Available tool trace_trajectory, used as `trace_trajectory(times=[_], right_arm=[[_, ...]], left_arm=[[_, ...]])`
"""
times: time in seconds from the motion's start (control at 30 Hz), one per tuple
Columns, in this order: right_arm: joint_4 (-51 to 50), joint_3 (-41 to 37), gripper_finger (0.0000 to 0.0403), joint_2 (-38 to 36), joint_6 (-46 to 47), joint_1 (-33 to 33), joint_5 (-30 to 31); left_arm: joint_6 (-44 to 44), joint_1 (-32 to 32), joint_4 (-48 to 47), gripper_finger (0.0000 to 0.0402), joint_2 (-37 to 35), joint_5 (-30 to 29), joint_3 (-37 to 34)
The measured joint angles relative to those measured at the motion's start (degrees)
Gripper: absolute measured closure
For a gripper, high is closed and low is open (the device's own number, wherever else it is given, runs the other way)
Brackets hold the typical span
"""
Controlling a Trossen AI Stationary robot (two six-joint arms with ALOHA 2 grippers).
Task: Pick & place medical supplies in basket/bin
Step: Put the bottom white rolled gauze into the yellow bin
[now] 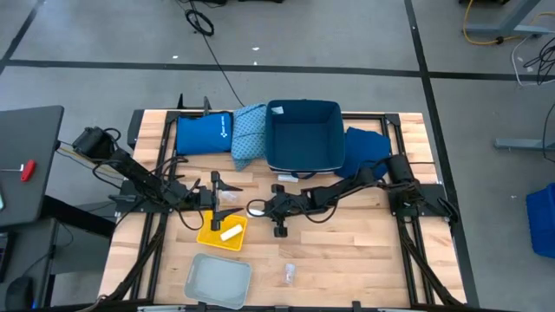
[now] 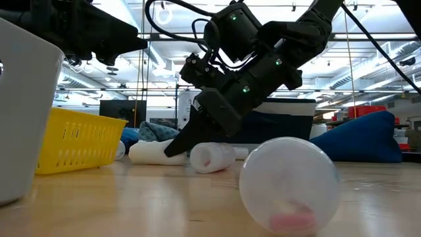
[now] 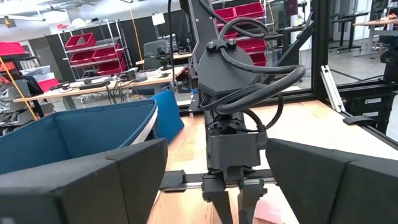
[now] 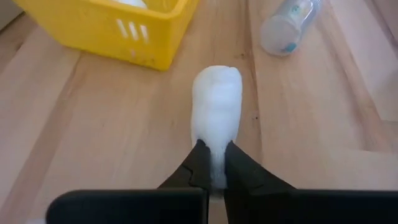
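White roll (image 4: 215, 112) lying on the wooden table (image 1: 347, 251), pinched at one end by the right gripper (image 4: 211, 163) beside the yellow basket (image 4: 118, 28). Grasp step; next, lift and carry over the rim. Left gripper (image 1: 217, 195) waits nearby, jaws apart.

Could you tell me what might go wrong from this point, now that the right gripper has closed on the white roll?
1. The right gripper pinches only the near end of the white roll, so the soft roll may sag or slip out when lifted.
2. A clear vial lies near the roll; swinging it could knock the vial rolling.
3. The left gripper waits open just behind the yellow basket, so the arms might crowd each other there.
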Motion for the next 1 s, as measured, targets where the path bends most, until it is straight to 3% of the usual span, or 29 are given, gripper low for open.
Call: trace_trajectory(times=[0.2,0.5,0.67,0.87,1.0], right_arm=[[-3.49,-0.04,0.0387,-1.94,-0.59,1.62,1.31],[-9.44,-0.09,0.0387,-7.78,-0.97,5.66,10.19],[-7.15,-1.56,0.0387,-11.09,-2.06,7.98,14.23],[6.53,-9.7,0.0387,-15.17,-3.44,9.25,17.83],[27.32,-19.28,0.0387,-17.34,-6.21,9.71,18.07]], left_arm=[[-0.17,0.0,-0.44,0.0122,0.0,0.0,0.04],[-0.81,0.0,-1.3,0.0122,0.0,0.17,0.04],[-0.81,-0.04,-1.3,0.0122,0.0,0.78,0.04],[-0.93,-0.11,-1.03,0.0122,0.0,3.31,0.04],[-0.86,-0.09,-0.39,0.0122,0.0,4.5,0.04]])
